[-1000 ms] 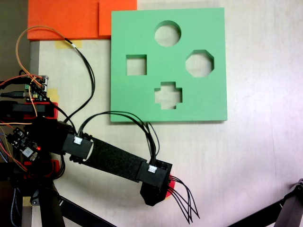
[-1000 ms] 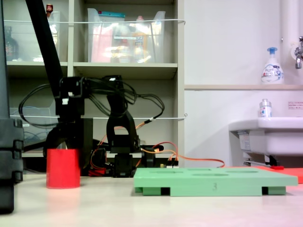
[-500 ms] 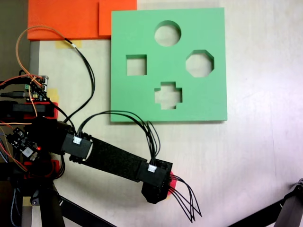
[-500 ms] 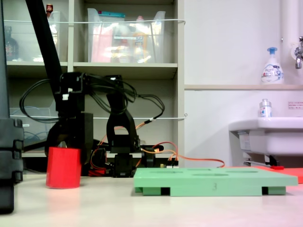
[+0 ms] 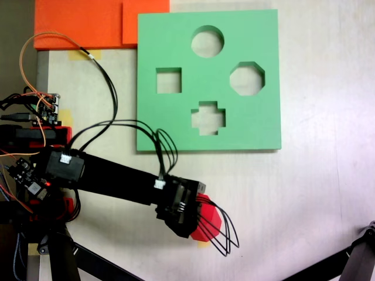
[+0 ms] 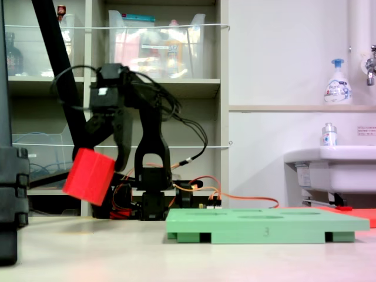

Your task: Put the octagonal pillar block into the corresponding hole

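While the tool (image 6: 101,154) gripped the tilted block (image 6: 89,176) clear of the table (image 5: 328,193), it needed levelling before lining up over the octagonal hole (image 5: 246,78).

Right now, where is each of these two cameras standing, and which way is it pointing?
A fixed view: above the table, looking straight down on the green foam board and its cutouts; the black arm reaches across over the red block.
A fixed view: low at table height, looking sideways at shelves and a sink; the arm carries the tilted block off the table.
Both share arm, block and board.
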